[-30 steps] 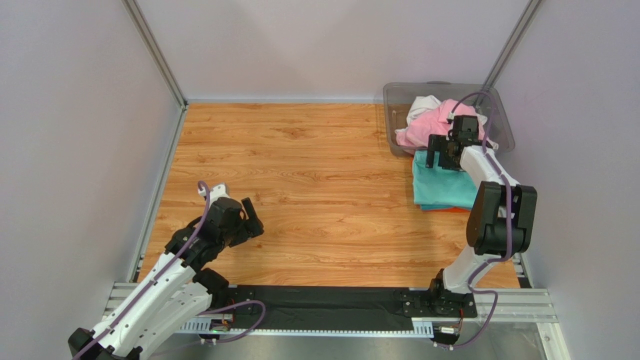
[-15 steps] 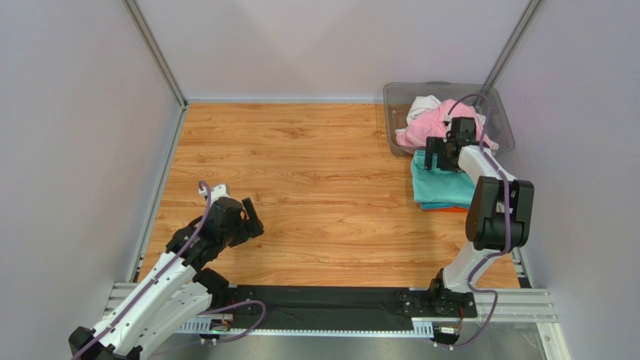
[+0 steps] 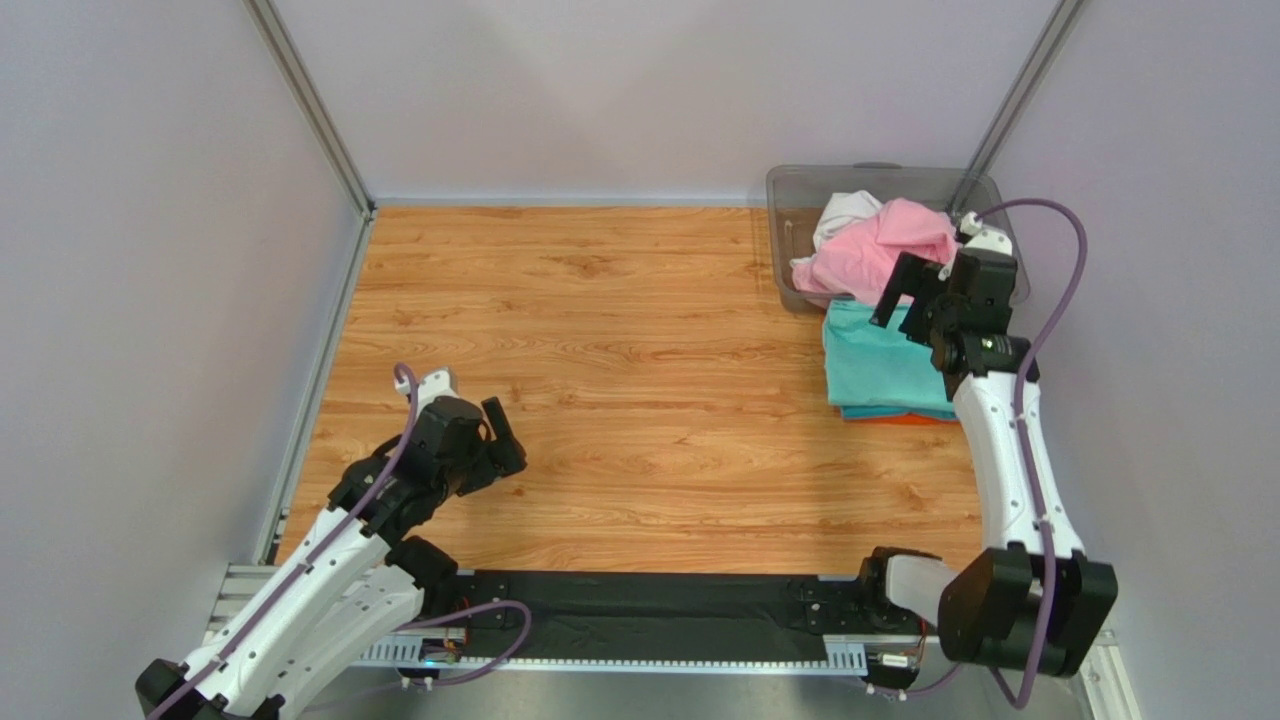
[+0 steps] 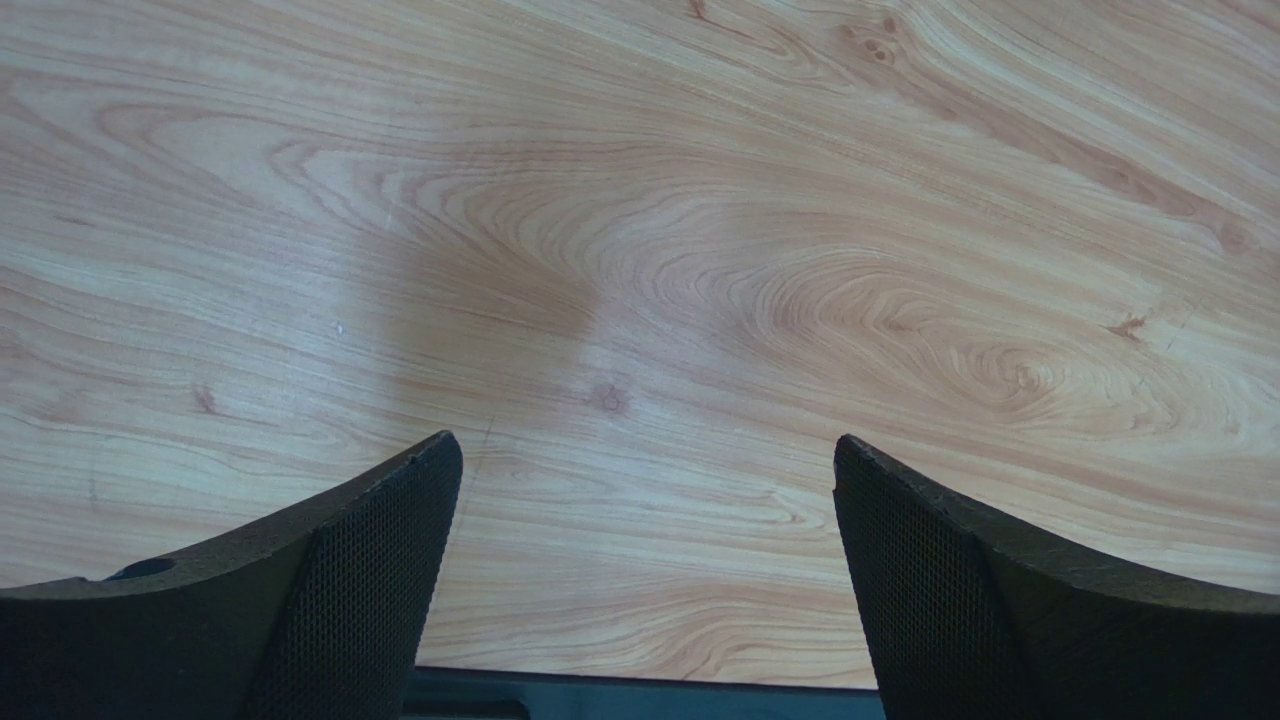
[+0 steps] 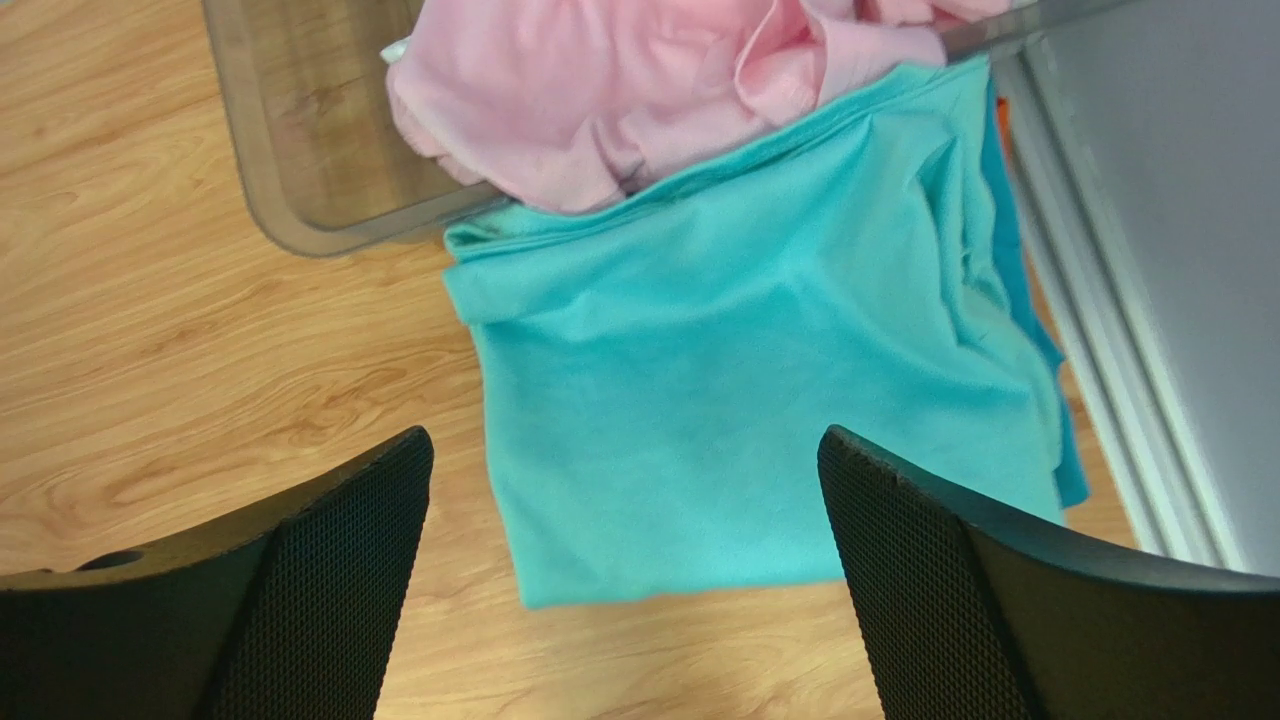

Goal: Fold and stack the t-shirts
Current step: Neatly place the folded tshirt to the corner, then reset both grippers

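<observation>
The wooden table (image 3: 601,345) fills the floor of the cell, with pale walls on three sides. The left arm (image 3: 323,578) reaches low over the table's near left part. The right arm (image 3: 1007,450) stretches up the right edge towards the far right corner.

In that corner stands a clear grey bin (image 3: 784,203). A crumpled pink shirt (image 3: 872,248) is heaped in it and spills over its near wall. A white shirt (image 3: 846,210) is bunched behind the pink one, at the far side of the bin.

Just in front of the bin, a stack of folded shirts lies flat on the table. The mint green shirt (image 5: 751,375) is on top, folded into a rough rectangle with a few creases towards its right side. Its far edge touches the overhanging pink cloth. A teal blue shirt (image 5: 1037,338) lies under it and shows only as a strip along the right and near edges. An orange shirt (image 3: 902,419) peeks out as a thin sliver at the bottom of the stack.

The right fingers (image 5: 316,570) are spread wide apart and hold nothing. They hang above the mint green shirt, and from the wrist view the shirt shows between them; they do not touch it. The left fingers (image 4: 346,585) are also spread wide and hold nothing, over bare wood, well apart from the stack and the bin.
</observation>
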You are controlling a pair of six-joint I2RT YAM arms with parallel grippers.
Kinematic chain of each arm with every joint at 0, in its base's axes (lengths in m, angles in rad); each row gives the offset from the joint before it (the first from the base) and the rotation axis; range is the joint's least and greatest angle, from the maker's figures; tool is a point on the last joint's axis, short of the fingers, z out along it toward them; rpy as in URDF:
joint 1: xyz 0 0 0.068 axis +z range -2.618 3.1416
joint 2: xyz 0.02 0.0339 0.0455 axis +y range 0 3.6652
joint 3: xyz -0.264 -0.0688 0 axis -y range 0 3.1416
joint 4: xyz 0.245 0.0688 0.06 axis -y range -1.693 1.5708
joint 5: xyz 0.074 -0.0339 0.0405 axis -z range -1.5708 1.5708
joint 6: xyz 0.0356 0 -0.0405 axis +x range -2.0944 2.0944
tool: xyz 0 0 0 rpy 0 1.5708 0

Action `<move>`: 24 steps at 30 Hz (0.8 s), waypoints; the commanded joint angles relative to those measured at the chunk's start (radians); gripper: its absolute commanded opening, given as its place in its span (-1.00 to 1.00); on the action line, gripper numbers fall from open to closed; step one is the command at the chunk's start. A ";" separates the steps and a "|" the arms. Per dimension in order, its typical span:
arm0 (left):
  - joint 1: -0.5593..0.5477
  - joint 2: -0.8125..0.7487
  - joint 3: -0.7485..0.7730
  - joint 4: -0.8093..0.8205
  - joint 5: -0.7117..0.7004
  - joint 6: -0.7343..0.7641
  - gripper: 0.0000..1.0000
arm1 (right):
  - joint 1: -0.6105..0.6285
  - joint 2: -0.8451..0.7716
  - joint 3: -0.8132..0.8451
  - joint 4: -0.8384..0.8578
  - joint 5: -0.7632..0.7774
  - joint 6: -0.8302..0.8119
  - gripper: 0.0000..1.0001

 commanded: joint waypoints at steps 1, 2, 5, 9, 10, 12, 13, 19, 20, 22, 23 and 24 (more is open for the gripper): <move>-0.003 -0.022 0.036 -0.023 -0.001 -0.009 1.00 | -0.001 -0.091 -0.107 0.017 -0.072 0.105 1.00; -0.003 -0.026 0.043 -0.038 -0.010 -0.012 0.99 | -0.001 -0.111 -0.150 0.028 -0.088 0.105 1.00; -0.003 -0.039 0.051 -0.051 -0.017 -0.020 0.99 | -0.001 -0.148 -0.219 0.118 -0.099 0.067 1.00; -0.003 -0.041 0.054 -0.051 -0.017 -0.027 0.99 | -0.001 -0.049 -0.201 0.155 -0.062 0.039 1.00; -0.003 -0.038 0.054 -0.051 -0.017 -0.027 0.99 | -0.001 0.014 -0.187 0.158 -0.085 0.028 1.00; -0.003 -0.035 0.054 -0.051 -0.017 -0.031 0.99 | -0.001 0.074 -0.170 0.168 -0.070 0.051 1.00; -0.003 -0.032 0.053 -0.051 -0.017 -0.031 1.00 | -0.001 0.118 -0.167 0.172 -0.058 0.056 1.00; -0.003 -0.029 0.050 -0.052 -0.022 -0.034 0.99 | -0.001 0.189 -0.225 0.154 0.102 0.119 1.00; -0.003 -0.029 0.050 -0.051 -0.024 -0.032 0.99 | -0.001 0.191 -0.251 0.152 0.117 0.125 1.00; -0.003 -0.023 0.051 -0.052 -0.025 -0.031 0.99 | -0.003 0.189 -0.275 0.158 0.142 0.133 1.00; -0.003 -0.023 0.053 -0.052 -0.027 -0.029 0.99 | -0.004 0.191 -0.291 0.166 0.145 0.130 1.00; -0.003 -0.020 0.053 -0.052 -0.027 -0.031 0.99 | -0.004 0.194 -0.296 0.172 0.144 0.125 1.00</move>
